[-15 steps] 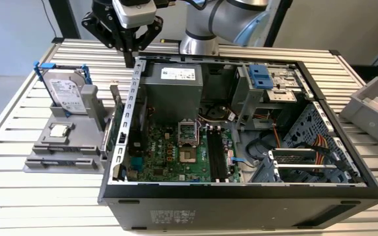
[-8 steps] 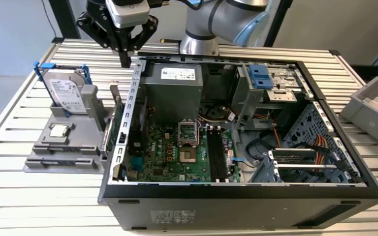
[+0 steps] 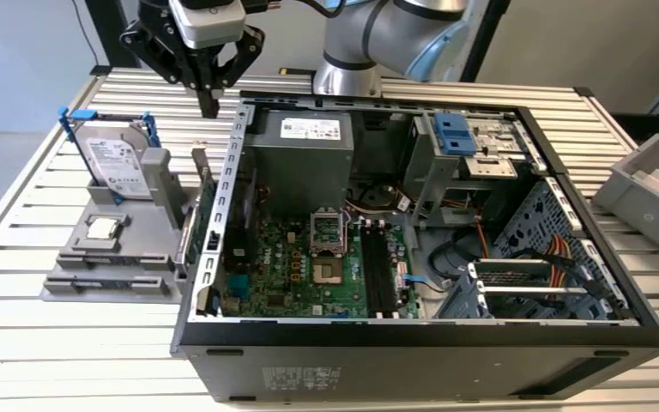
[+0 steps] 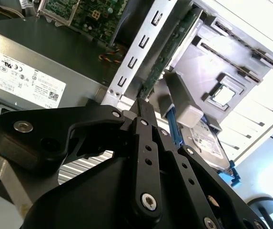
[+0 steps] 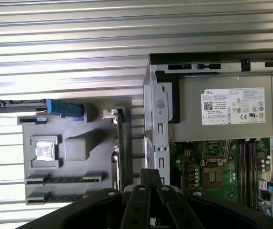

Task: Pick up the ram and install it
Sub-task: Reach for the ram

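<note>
Ram's place and look I cannot make out, so progress is anyone's guess: in the exterior view the gripper (image 3: 208,110) hangs clenched above the case (image 3: 239,163) at its rear wall, near the grey holder (image 3: 78,287); in the second wrist view its fingers (image 4: 145,138) press together; the first wrist view agrees, nothing plain between them.

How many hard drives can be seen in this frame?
1. The hard drive stands upright on the gray holder at the exterior view's left, outside the computer case. The case's bays could hide others.
</note>
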You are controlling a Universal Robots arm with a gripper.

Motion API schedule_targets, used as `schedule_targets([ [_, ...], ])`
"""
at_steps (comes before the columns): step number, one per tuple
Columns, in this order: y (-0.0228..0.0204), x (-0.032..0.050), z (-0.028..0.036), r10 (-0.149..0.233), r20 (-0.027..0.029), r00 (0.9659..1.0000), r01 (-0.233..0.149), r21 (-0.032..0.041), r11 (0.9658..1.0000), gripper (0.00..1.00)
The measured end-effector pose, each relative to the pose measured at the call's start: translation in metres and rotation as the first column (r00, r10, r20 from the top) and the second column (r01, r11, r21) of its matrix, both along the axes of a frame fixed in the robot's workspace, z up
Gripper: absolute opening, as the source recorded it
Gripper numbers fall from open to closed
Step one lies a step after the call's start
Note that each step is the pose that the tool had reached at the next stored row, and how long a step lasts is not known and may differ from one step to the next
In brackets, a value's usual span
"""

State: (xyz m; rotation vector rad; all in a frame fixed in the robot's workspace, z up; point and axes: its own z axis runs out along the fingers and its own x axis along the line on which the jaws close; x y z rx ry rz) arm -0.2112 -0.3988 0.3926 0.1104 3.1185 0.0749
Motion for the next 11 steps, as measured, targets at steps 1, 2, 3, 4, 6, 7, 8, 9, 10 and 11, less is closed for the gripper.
schedule_targets([
  [1,0.0000,-0.0018,0.0000,0.000,0.0000,1.0000,0.000,0.0000,1.0000,0.00],
  [2,0.0000,-0.0036,0.0000,0.000,0.0000,1.0000,0.000,0.0000,1.0000,0.00],
  [3,0.0000,-0.0055,0.0000,0.000,-0.0003,1.0000,0.000,0.0000,1.0000,0.00],
  [4,0.0000,-0.0074,0.0000,0.000,-0.0007,1.0000,0.000,0.0000,1.0000,0.00],
  [6,0.0000,-0.0110,0.0000,0.000,-0.0017,1.0000,0.000,0.0001,1.0000,0.00],
  [7,0.0000,-0.0129,0.0000,0.000,-0.0024,1.0000,0.000,0.0000,1.0000,0.00],
  [8,0.0000,-0.0147,0.0000,0.001,-0.0030,1.0000,-0.001,0.0000,1.0000,0.00],
  [9,0.0000,-0.0164,0.0000,0.001,-0.0036,1.0000,-0.001,0.0000,1.0000,0.00],
  [10,0.0000,-0.0181,0.0000,0.001,-0.0040,1.0000,-0.001,0.0000,1.0000,0.00],
  [11,0.0000,-0.0197,0.0000,0.001,-0.0041,1.0000,-0.001,0.0001,1.0000,0.00],
])
